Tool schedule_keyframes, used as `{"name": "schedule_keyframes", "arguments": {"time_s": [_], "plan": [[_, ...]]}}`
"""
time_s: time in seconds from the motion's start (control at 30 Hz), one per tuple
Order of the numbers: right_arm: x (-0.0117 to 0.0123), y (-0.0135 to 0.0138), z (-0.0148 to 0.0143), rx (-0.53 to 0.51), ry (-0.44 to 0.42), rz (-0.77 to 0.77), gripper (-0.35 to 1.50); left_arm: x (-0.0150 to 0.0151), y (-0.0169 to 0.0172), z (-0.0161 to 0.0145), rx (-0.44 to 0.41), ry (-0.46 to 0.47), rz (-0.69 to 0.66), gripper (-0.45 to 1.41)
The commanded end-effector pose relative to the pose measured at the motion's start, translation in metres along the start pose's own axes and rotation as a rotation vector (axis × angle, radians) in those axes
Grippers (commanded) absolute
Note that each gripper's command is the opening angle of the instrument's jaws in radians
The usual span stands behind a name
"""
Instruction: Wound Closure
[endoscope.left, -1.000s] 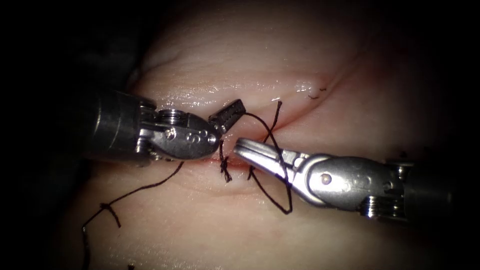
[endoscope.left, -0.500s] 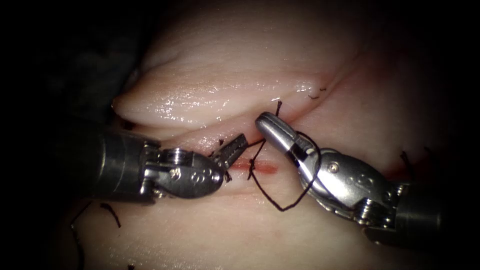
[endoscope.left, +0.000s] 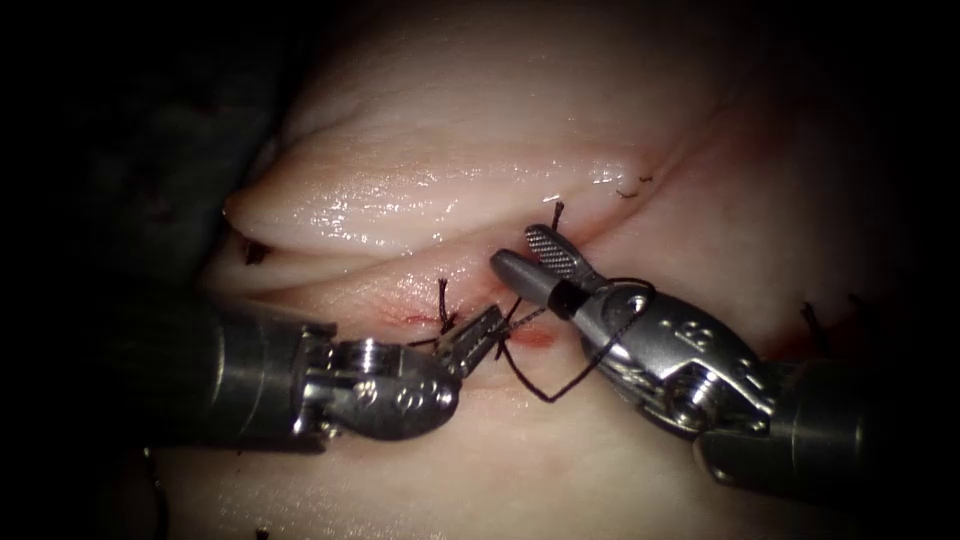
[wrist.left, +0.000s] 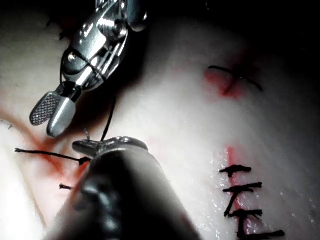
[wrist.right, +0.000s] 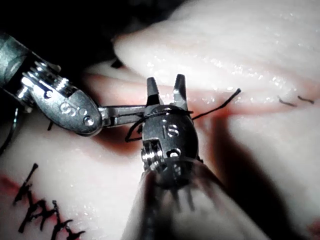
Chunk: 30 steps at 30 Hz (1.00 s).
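Tissue (endoscope.left: 450, 150) bears thread (endoscope.left: 545, 385), red fluid (endoscope.left: 532, 338)

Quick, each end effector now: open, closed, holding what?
Left end effector: shut on the thread.
Right end effector: open, holding nothing; thread looped around it.

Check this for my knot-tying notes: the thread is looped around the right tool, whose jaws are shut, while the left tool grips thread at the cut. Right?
Not quite. The right tool's jaws are open, as the endoscope and right wrist views show. The thread is looped around it, and the left tool grips thread at the cut.
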<state>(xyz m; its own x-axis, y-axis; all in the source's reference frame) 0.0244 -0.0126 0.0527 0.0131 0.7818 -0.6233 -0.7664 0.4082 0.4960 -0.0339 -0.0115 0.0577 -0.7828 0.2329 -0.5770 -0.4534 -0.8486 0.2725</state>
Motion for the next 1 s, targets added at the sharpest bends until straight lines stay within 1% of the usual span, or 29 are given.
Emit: {"name": "schedule_keyframes", "arguments": {"time_s": [0.03, 0.13, 0.23, 0.37, 0.43, 0.57, 0.77, 0.9, 1.0], "plan": [[-0.0007, 0.0003, 0.0010, -0.019, -0.004, 0.009, 0.51, 0.0000, 0.0006, 0.0005, -0.001, -0.001, 0.000, -0.45], [-0.0006, 0.0018, 0.0016, -0.066, -0.008, 0.031, 0.51, 0.0001, 0.0007, 0.0006, -0.002, 0.000, -0.001, -0.45], [-0.0008, 0.0033, 0.0023, -0.086, -0.015, 0.065, 0.54, 0.0001, 0.0007, 0.0006, 0.000, -0.002, -0.001, -0.45], [-0.0017, 0.0047, 0.0031, -0.110, -0.040, 0.100, 0.49, 0.0001, 0.0007, 0.0007, 0.002, -0.004, -0.002, -0.45], [-0.0023, 0.0052, 0.0035, -0.129, -0.060, 0.118, 0.58, 0.0002, 0.0007, 0.0008, 0.002, -0.005, -0.002, -0.45], [-0.0035, 0.0058, 0.0044, -0.130, -0.104, 0.171, 0.69, 0.0001, 0.0005, 0.0011, 0.004, -0.006, -0.003, -0.45], [-0.0050, 0.0065, 0.0052, -0.126, -0.147, 0.248, 0.68, -0.0001, 0.0002, 0.0017, 0.005, -0.007, -0.003, -0.45], [-0.0053, 0.0065, 0.0055, -0.111, -0.160, 0.268, 0.66, -0.0001, 0.0002, 0.0018, 0.004, -0.005, -0.003, -0.45], [-0.0053, 0.0064, 0.0061, -0.097, -0.168, 0.280, 0.61, -0.0001, 0.0002, 0.0017, 0.004, -0.006, -0.003, -0.45]]}}
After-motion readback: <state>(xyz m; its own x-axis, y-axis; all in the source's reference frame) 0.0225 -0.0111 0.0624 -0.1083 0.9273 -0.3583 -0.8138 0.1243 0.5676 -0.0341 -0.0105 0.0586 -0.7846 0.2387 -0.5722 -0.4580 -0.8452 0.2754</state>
